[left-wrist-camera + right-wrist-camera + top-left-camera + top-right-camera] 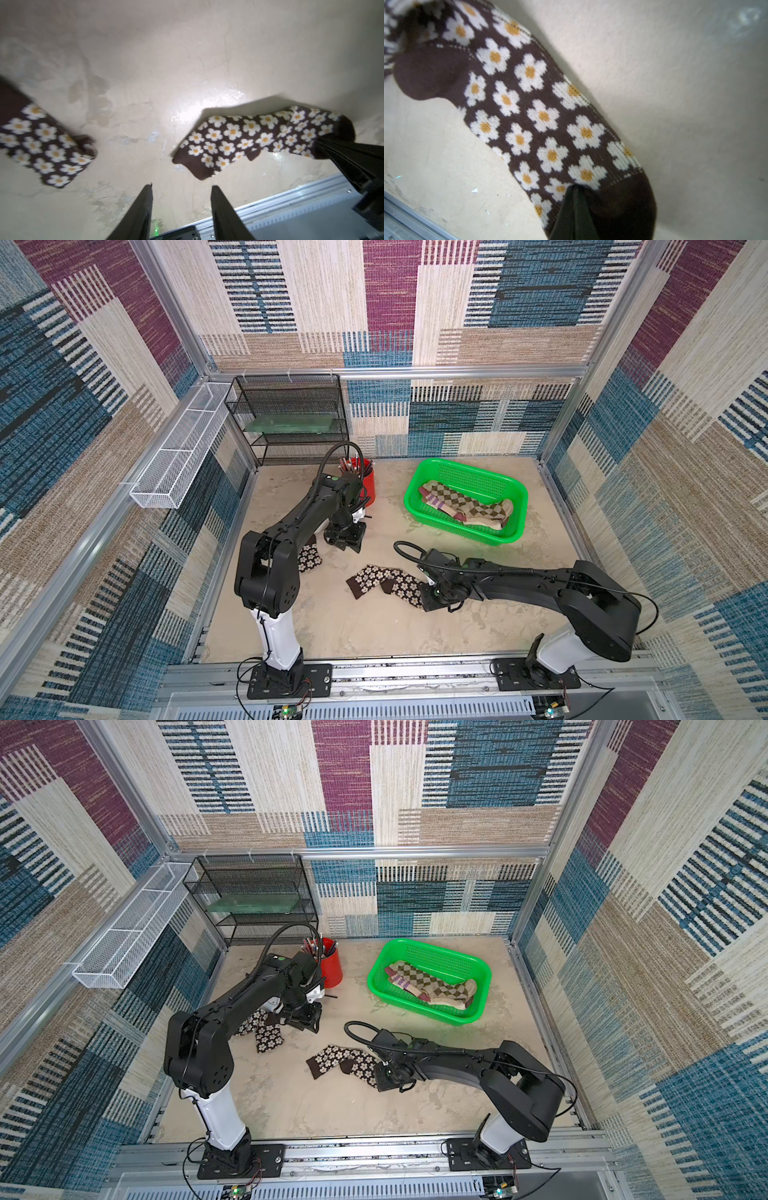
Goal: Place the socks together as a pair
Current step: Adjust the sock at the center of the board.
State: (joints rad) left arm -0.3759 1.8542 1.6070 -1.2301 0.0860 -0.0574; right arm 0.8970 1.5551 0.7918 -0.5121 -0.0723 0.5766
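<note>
The right gripper (574, 188) pinches the toe of a dark brown knit sock with white flowers (529, 108), probably to drag it beside its twin sock (43, 145); the left gripper (180, 186) hangs empty, jaws parted.

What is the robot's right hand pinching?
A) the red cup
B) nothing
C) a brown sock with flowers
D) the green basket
C: the right gripper is shut on the dark end of the flower sock.
</note>
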